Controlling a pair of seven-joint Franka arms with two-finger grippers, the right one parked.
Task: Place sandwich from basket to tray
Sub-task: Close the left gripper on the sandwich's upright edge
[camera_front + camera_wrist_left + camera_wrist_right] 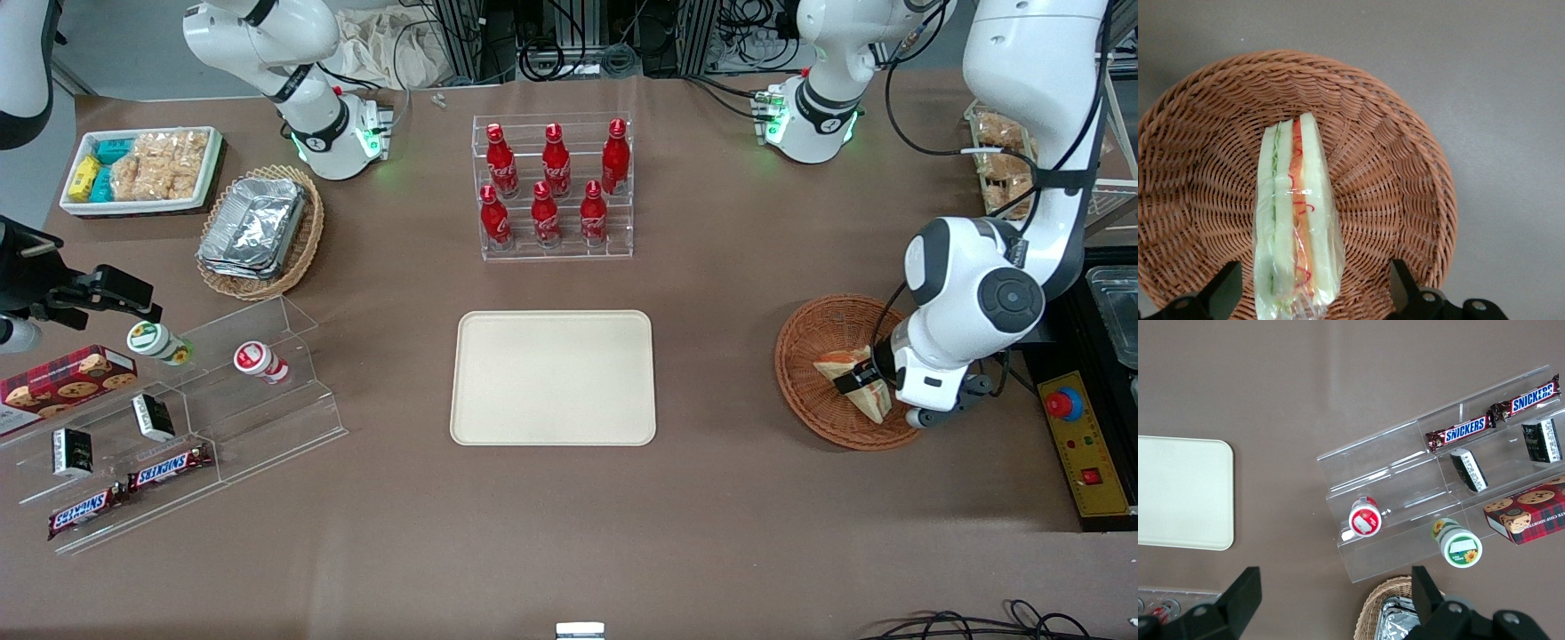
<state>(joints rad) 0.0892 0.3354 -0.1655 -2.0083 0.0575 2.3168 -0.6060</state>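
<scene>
The sandwich (873,402) is a clear-wrapped wedge of pale bread with orange and green layers. It lies in the round reddish-brown wicker basket (805,356) toward the working arm's end of the table. My left gripper (864,384) is over the basket, open, with its black fingers still above the sandwich. The wrist view shows the sandwich (1298,207) standing on edge below the fingertips (1401,283) of the gripper (1313,290) on the basket's weave (1391,180). The cream tray (553,378) lies empty at the table's middle.
A clear rack of red bottles (553,187) stands farther from the camera than the tray. A control box with a red button (1080,440) lies beside the basket. A tan oval basket with foil containers (258,231), a white snack bin (142,169) and an acrylic shelf (178,418) are toward the parked arm's end.
</scene>
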